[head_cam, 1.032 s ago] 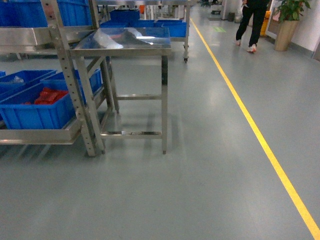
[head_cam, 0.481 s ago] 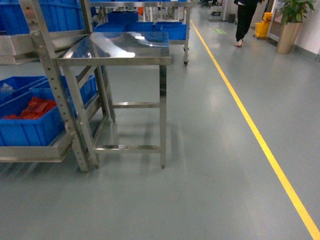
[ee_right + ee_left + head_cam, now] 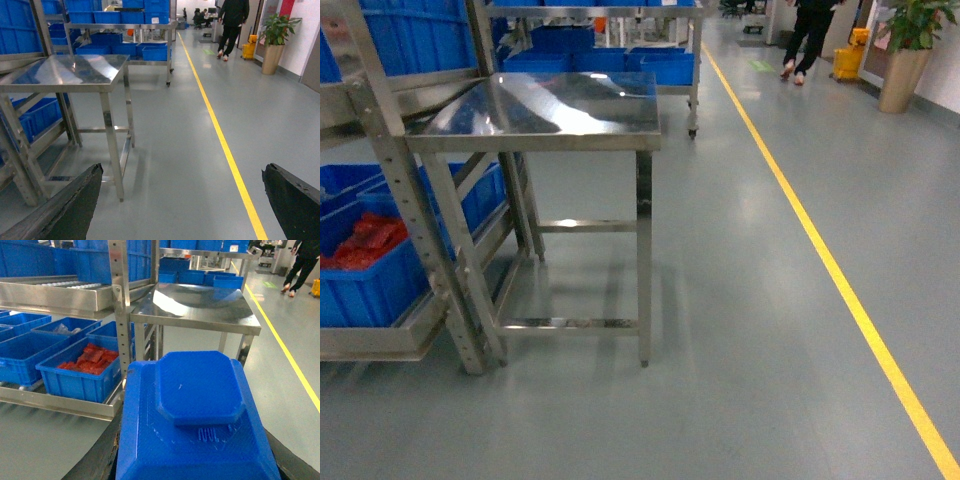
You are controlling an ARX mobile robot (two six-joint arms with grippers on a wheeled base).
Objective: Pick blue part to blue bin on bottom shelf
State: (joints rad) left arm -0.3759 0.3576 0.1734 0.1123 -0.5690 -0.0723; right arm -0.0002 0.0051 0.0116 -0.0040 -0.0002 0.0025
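The blue part (image 3: 195, 405), a chunky moulded block with a raised octagonal top, fills the lower middle of the left wrist view. My left gripper (image 3: 200, 460) is shut on it, its black fingers (image 3: 107, 455) showing along both flanks. Ahead and to the left lies the bottom shelf (image 3: 60, 402) of the steel rack, also in the head view (image 3: 370, 340), carrying several blue bins. The nearest blue bin (image 3: 80, 382) holds red parts. My right gripper (image 3: 182, 170) is open over bare floor, holding nothing. Neither gripper shows in the head view.
A square steel table (image 3: 550, 105) stands against the rack's right end. More blue bins (image 3: 650, 65) sit behind it. A yellow floor line (image 3: 840, 290) runs along the right. A person (image 3: 805, 35) walks far back near a potted plant (image 3: 905, 50).
In the head view the rack and table have slid lower and leftward and look nearer. The person in the background has walked on.
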